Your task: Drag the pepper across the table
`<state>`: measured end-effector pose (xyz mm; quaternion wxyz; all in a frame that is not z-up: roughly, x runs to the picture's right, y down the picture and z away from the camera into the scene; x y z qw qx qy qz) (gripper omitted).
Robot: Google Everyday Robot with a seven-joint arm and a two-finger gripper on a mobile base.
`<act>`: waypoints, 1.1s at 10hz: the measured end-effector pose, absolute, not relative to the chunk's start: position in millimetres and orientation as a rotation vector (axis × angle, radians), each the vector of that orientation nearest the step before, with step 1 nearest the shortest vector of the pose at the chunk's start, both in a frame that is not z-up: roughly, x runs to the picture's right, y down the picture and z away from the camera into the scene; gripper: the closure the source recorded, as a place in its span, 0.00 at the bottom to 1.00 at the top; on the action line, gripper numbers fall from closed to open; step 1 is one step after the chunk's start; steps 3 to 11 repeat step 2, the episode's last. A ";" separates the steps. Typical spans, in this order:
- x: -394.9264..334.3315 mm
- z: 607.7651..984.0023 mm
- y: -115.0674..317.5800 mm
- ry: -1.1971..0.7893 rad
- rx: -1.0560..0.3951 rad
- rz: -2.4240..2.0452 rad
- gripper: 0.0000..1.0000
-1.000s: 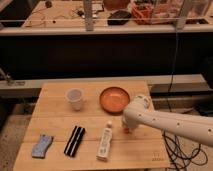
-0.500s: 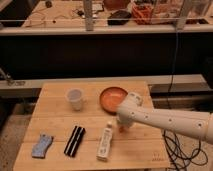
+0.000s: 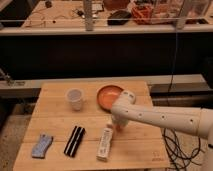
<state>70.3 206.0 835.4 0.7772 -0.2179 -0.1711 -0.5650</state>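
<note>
One drag under way toward the left edge of the table (image 3: 52, 112).
Gripper (image 3: 115, 124), its grip impossible to tell, has shifted leftward near mid-table; pepper (image 3: 119, 128) sits just beneath it, apparently moving along.

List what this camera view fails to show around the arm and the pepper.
- Pepper: only a small red-orange bit shows; the arm covers the rest.
- Gripper: sits at the arm's tip beside the white bottle, largely hidden by the arm.
- Orange bowl: its right part is behind the arm.
</note>
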 end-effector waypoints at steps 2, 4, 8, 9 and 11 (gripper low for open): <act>48.1 836.1 204.1 -0.377 -0.469 -1.258 0.97; 48.1 836.1 204.1 -0.377 -0.469 -1.258 0.97; 48.1 836.1 204.1 -0.377 -0.469 -1.258 0.97; 48.1 836.1 204.1 -0.377 -0.469 -1.258 0.97; 48.1 836.1 204.1 -0.377 -0.469 -1.258 0.97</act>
